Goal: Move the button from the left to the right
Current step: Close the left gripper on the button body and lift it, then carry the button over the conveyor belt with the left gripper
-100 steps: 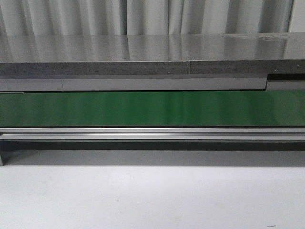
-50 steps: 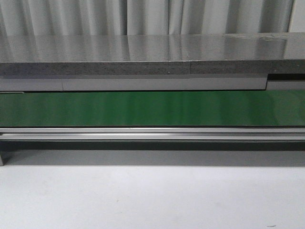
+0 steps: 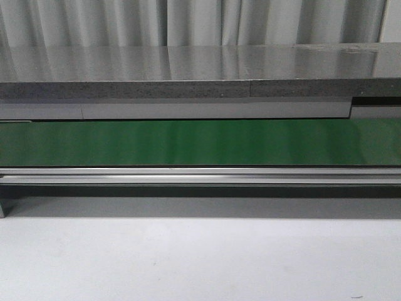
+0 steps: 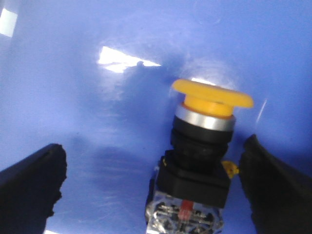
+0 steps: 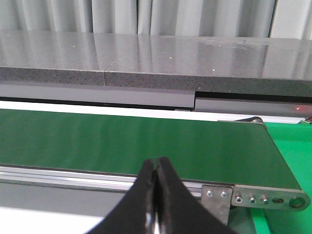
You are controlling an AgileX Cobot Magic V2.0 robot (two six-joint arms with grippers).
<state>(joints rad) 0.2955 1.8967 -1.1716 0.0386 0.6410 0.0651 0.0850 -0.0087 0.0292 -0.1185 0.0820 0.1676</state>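
Observation:
The button (image 4: 202,151) shows only in the left wrist view: a yellow-orange mushroom cap, a silver ring, a black body and a clear base with a red mark. It lies on a blue surface (image 4: 97,122). My left gripper (image 4: 156,183) is open, its black fingers (image 4: 31,180) spread wide to either side of the button, the right finger close beside the body without visibly touching it. My right gripper (image 5: 156,168) is shut and empty, in front of the green conveyor belt (image 5: 146,141). Neither gripper nor the button shows in the front view.
The green conveyor belt (image 3: 200,143) runs across the front view, with a metal rail (image 3: 200,175) along its near side and a grey stone ledge (image 3: 188,88) behind. White tabletop (image 3: 200,263) lies in front. The belt's right end roller bracket (image 5: 253,195) shows in the right wrist view.

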